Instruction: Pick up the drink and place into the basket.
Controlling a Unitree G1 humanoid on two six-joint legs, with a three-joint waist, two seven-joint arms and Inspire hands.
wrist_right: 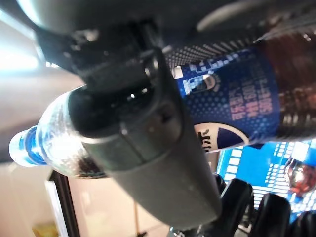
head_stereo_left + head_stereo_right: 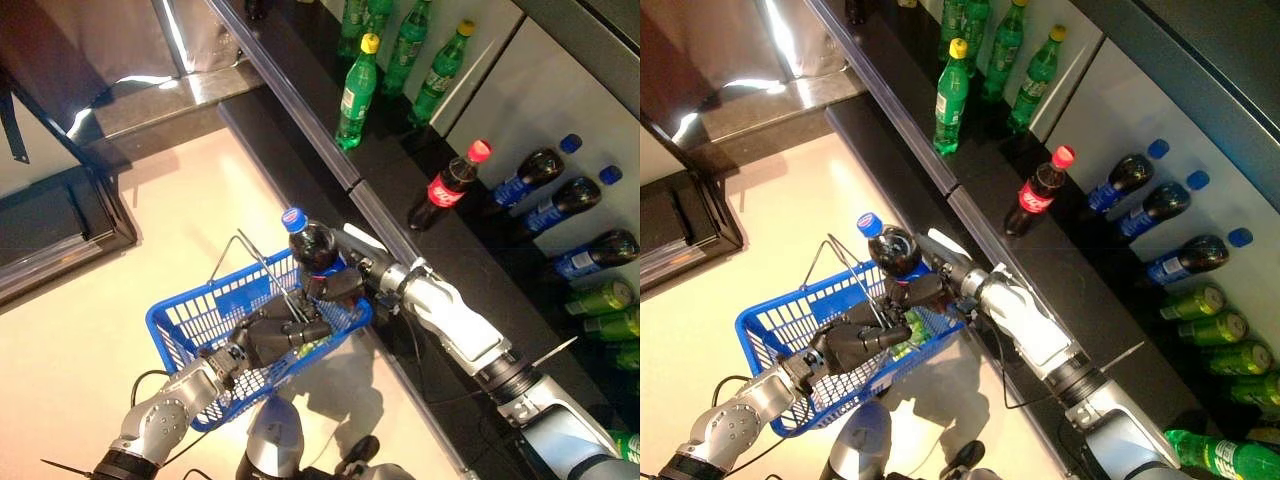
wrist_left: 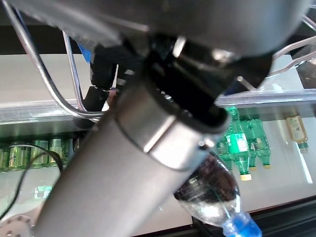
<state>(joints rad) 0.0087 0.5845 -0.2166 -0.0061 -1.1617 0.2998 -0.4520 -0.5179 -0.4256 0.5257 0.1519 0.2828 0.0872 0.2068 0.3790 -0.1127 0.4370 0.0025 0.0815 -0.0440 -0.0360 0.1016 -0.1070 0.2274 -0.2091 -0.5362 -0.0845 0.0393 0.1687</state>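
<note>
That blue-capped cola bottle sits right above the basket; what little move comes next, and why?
Probably a short lowering into the blue basket. The right hand has its fingers curled round the cola bottle, upright over the basket's far edge, while the left hand holds the basket beneath. Lower first, then let go.

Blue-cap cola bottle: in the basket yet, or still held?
Held. The right hand is curled round the cola bottle, upright above the blue basket's rim; the left hand grips the handle.

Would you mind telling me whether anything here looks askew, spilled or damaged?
Nothing stands out. The right hand holds the blue-capped bottle above the blue basket, which the left hand holds; no spill shows.
</note>
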